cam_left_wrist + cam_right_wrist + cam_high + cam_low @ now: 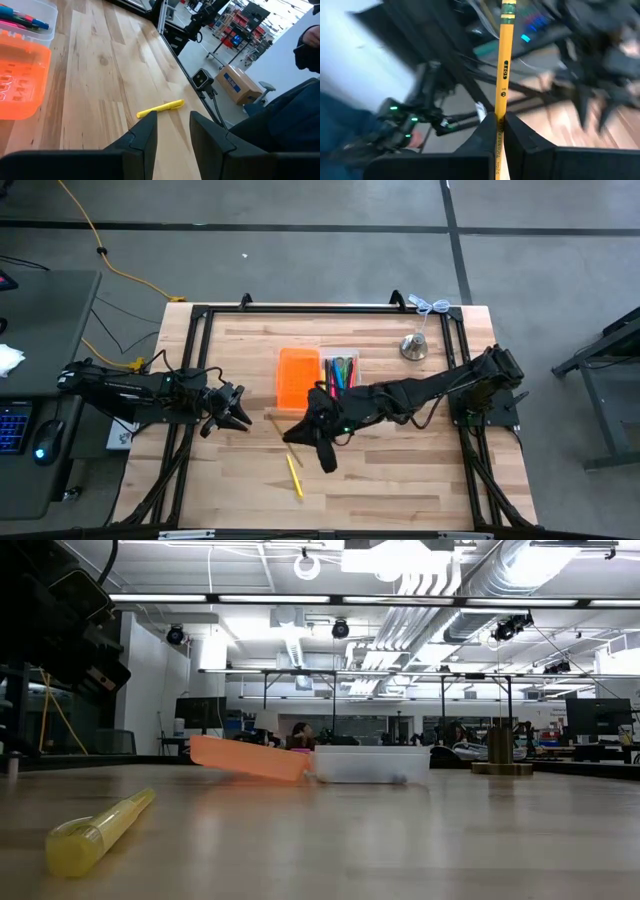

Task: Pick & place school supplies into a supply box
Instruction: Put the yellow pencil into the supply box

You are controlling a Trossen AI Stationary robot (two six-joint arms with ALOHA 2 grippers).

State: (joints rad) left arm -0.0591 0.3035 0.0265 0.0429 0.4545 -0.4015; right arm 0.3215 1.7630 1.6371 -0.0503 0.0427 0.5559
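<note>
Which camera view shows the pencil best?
The right wrist view: the pencil fills it, pinched between the right gripper's fingers. The high view shows only a thin tan sliver; the low and left wrist views show none.

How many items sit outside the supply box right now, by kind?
Yellow highlighter, lying on the table: 1
Yellow pencil, held in the right gripper: 1
Silver bell, on the table: 1
Total: 3

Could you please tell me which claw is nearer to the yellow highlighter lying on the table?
Left. The right claw, shut on a pencil, hangs farther from the yellow highlighter; the left claw waits nearer, toward the table's left side.
</note>
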